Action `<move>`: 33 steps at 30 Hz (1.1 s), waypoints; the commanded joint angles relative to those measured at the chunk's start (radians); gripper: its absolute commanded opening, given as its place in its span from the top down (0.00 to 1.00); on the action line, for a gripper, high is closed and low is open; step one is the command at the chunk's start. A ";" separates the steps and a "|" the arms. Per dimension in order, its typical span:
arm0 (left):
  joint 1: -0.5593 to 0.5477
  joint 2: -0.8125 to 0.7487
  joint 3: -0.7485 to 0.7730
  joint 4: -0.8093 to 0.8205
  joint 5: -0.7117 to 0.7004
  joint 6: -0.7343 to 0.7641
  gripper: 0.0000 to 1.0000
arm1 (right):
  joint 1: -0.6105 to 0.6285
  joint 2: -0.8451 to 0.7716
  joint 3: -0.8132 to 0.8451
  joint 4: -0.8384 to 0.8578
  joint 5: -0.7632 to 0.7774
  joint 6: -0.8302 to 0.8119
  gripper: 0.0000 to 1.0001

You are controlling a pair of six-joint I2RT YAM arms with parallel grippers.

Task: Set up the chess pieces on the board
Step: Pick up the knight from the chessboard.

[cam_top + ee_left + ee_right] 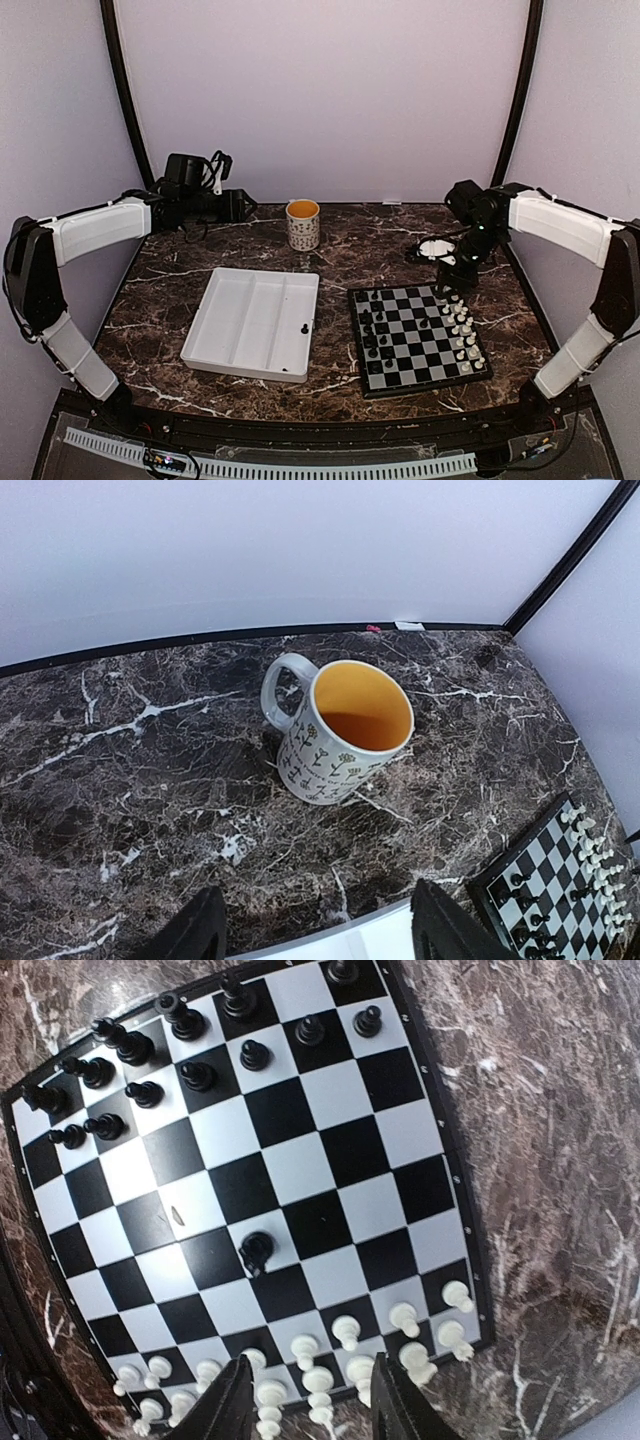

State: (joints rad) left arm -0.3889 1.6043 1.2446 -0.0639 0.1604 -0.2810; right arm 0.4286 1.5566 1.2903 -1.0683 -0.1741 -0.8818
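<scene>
At right claw: gapes empty above white chess pieces along the board lower edge. At left claw: gapes empty below mug, mid-frame.

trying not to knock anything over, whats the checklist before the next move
1. right hand open, nothing held: ok
2. left hand open, nothing held: ok
3. white tray free of pieces: not ok, a stray black piece sits inside
4. lone black piece on a home square: not ok, it stands mid-board
5. white pieces all in place: cannot tell, right hand hides some
6. mug apart from the board: ok
</scene>
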 commanded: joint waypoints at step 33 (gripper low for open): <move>0.007 0.011 0.032 -0.019 0.033 -0.018 0.35 | 0.038 0.139 -0.185 0.199 -0.061 -0.082 0.85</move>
State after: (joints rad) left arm -0.3889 1.6203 1.2449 -0.0647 0.1795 -0.2939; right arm 0.4622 1.6695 1.0935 -0.8440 -0.2352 -0.9665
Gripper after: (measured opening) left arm 0.651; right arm 0.186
